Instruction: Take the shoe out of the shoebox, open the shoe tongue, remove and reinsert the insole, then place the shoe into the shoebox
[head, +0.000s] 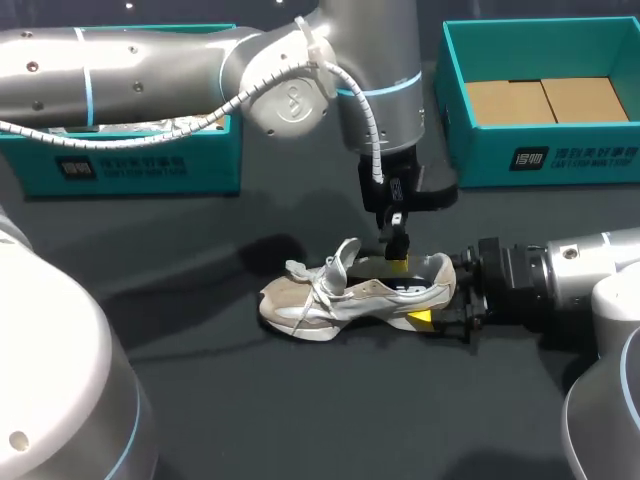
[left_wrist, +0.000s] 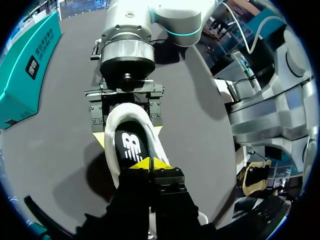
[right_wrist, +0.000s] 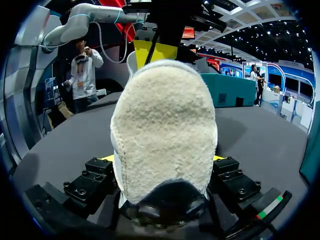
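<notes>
One hold on one beige suede-and-mesh shoe (head: 340, 295) with white laces (head: 308, 278), upright on the dark grey table (head: 200, 400), out of any box. At the shoe's heel: right gripper (head: 437, 292), yellow tips clamped on either side, probably to steady it against work from above. Over the shoe's mouth: left gripper (head: 398, 258), tips together, at the black insole (left_wrist: 131, 147); impossible to tell whether nipping its edge, only pressing or not touching it at all. Tongue (head: 347, 255) lifted forward, so leaving room. Well behind the shoe's toe, an open teal cardboard box (head: 150, 165); behind its heel, another (head: 560, 160), waiting for the return. Judged mid-way, at the insole step.
</notes>
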